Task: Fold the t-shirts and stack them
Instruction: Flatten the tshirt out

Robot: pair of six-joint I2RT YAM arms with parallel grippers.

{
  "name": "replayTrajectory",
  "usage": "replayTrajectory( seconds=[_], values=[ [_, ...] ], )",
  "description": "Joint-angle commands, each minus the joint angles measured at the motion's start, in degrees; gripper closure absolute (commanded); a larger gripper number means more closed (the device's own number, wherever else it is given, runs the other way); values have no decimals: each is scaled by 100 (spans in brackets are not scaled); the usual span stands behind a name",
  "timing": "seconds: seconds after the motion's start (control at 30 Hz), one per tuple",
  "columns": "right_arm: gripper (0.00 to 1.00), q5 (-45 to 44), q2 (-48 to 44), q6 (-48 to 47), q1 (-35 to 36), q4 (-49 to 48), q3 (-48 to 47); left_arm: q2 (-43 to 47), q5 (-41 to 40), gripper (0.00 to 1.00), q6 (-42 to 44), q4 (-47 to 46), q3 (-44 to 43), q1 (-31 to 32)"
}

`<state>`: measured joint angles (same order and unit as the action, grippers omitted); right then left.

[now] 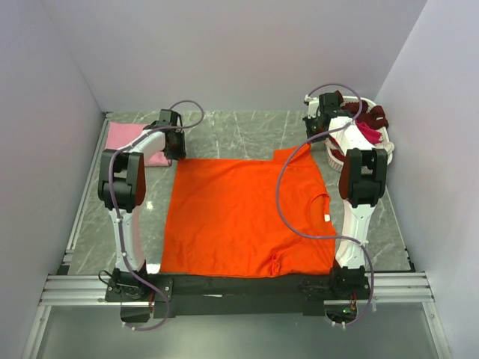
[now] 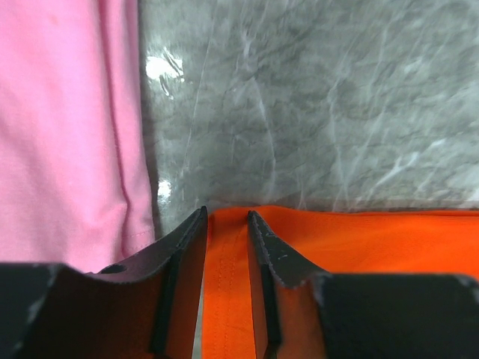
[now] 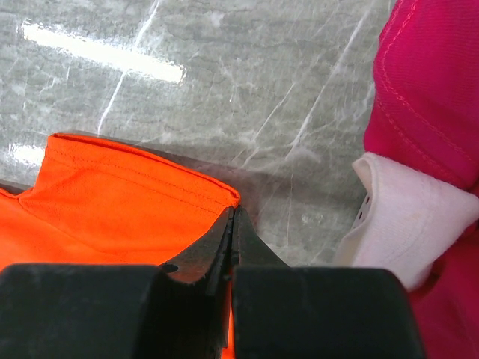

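Orange shirt [image 1: 239, 217] lies flat on the counter [image 1: 239, 131] between the arms. Right fingers [image 3: 202, 254] are pinched on its sleeve [image 3: 127, 187]; left fingers [image 2: 183, 254] stand apart astride the hem [image 2: 337, 217]. Lifting now risks raising one corner only, so the cloth skews and bunches.

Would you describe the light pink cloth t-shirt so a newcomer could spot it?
On the grey marbled table, look to the far left corner. The light pink cloth t-shirt lies there, the only pale garment outside the basket, left of the spread bright orange t-shirt.
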<state>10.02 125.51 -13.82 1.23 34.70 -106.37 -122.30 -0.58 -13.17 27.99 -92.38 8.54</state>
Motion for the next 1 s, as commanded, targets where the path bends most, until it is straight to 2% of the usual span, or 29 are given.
replayTrajectory(
  seconds=[0.0, 0.17, 0.27, 0.3, 0.43, 0.67, 0.87, 0.97],
  values=[
    [100, 26, -194, -50, -27, -68, -42, -127, 163, 66, 104, 137, -202, -45],
    [100, 61, -168, -24, -27, -42, -60, -285, 199, 68, 86, 181, -237, -45],
    [100, 70, -168, -24, -27, -25, -77, -391, 199, 74, 78, 233, -324, -45],
    [100, 70, -168, -32, -18, -16, -95, -408, 242, 84, 78, 260, -359, -54],
    [100, 79, -176, -41, -9, 37, -191, -392, 365, 99, 78, 225, -395, -54],
    [100, 167, -238, -77, 35, 265, -682, 285, 576, 100, -54, -47, -334, -115],
    [100, 404, -729, -147, 61, 520, -1044, 1567, 883, 100, -247, -538, 104, -273],
    [100, 553, -1291, -270, 61, 512, -1035, 2393, 1033, 100, -361, -829, 421, -317]
  ],
)
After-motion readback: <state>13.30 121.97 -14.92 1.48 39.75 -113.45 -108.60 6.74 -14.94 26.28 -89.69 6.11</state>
